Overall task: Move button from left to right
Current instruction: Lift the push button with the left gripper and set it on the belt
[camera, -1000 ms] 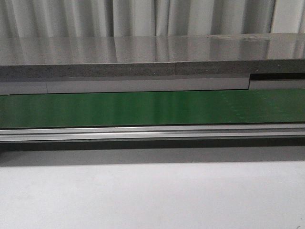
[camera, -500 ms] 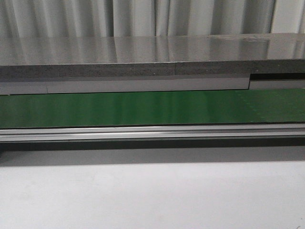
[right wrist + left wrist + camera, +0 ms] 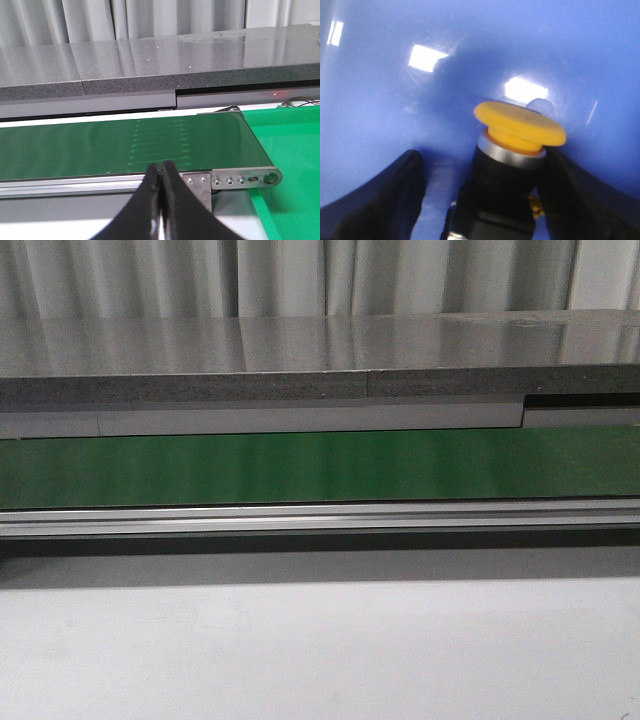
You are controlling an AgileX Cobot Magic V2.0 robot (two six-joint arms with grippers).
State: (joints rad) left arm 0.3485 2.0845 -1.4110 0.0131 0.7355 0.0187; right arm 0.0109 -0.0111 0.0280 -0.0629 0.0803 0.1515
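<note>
The button (image 3: 517, 150) shows in the left wrist view, with a round yellow-orange cap on a black body with a silver ring. It stands tilted on a shiny blue surface (image 3: 395, 100). My left gripper (image 3: 485, 165) is open around it. One black finger (image 3: 380, 200) stands clear of the body with blue showing between, and the other finger (image 3: 580, 195) lies close against the body. My right gripper (image 3: 161, 170) is shut with nothing in it, near the end of the green belt (image 3: 100, 145). Neither gripper nor the button shows in the front view.
A green conveyor belt (image 3: 300, 468) with an aluminium rail (image 3: 300, 517) runs across the front view, with a grey stone counter (image 3: 300, 360) behind it and a white table (image 3: 300, 650) in front. A bright green tray (image 3: 295, 165) lies past the belt's end roller bracket (image 3: 240, 178).
Faint dotted marks on the right part of the belt in the front view have faded out. Nothing else differs there.
</note>
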